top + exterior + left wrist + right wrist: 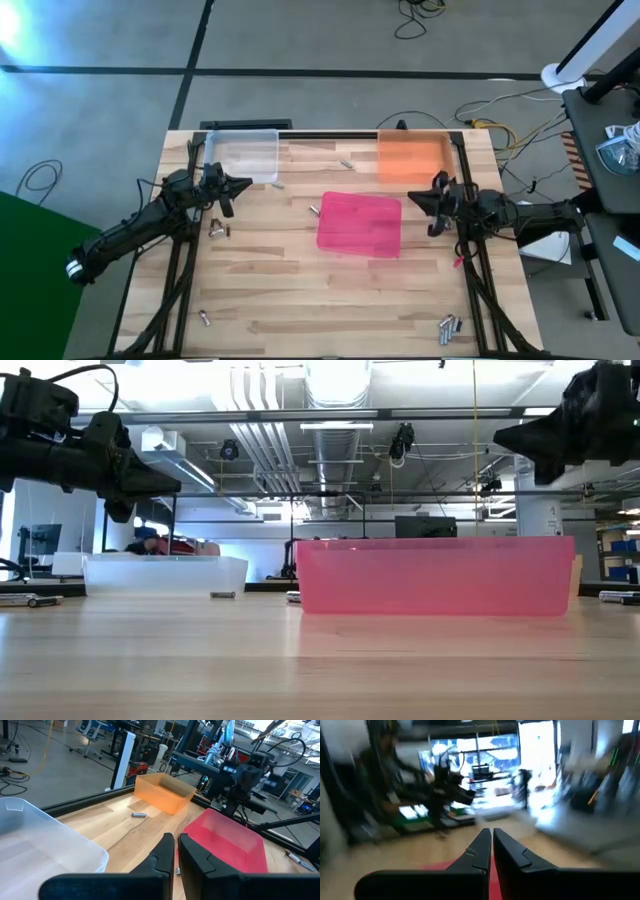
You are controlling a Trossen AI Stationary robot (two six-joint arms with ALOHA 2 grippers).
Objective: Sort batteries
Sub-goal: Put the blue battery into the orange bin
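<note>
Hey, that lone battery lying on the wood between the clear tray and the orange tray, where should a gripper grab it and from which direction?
Grip the battery at mid-length, coming straight down from above. It lies flat on the bare table, apart from the clear tray and orange tray, so the fingers can likely straddle its narrow width across its long axis.

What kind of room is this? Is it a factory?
More likely a robotics lab or workshop: exposed ceiling pipes, desks with monitors behind, and a wooden table with two robot arms and sorting trays.
</note>
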